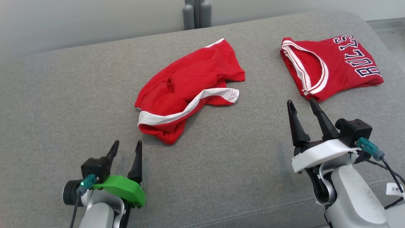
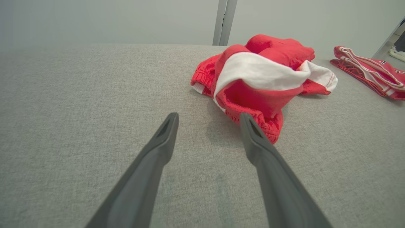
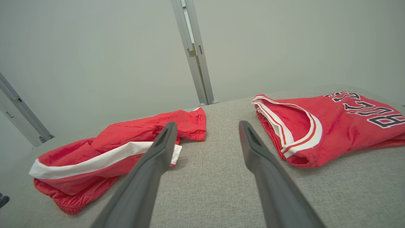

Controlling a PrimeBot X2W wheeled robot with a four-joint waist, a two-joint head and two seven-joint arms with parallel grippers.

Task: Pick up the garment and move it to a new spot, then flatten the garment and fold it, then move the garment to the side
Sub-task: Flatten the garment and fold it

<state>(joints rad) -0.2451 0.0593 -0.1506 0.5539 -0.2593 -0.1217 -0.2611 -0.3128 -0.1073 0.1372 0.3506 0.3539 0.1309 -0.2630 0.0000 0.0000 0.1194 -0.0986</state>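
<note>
Nearest to me, both arms hang low over the front part of the table (image 1: 221,171). The left pincer (image 1: 127,143) has its two dark fingers spread wide, with nothing between them. Its tips point toward the shorts and stand just short of their nearest edge, without touching it. The right pincer (image 1: 301,103) is also spread and empty, and it stands well to the right of the shorts.

The red shorts (image 1: 190,82) with the white stripe lie crumpled about the middle of the table, with one part thrown over another. I take them for the garment of the task, and I judge that the first step, the picking up, is not yet begun. To the right of the shorts and a little farther back, well apart from them, lies a red Bulls jersey (image 1: 335,66). It is folded flat, so I think it is finished work.

In my opinion, the next move calls for the left pincer to go forward and down onto the near edge of the shorts and to close on a thick fold. The right pincer would have to come across toward the shorts for a second hold.

The table is padded and covered in grey woven cloth, with a seam near its front. Behind the shorts stand a plain pale wall (image 1: 95,22) and grey metal uprights (image 1: 196,14).
</note>
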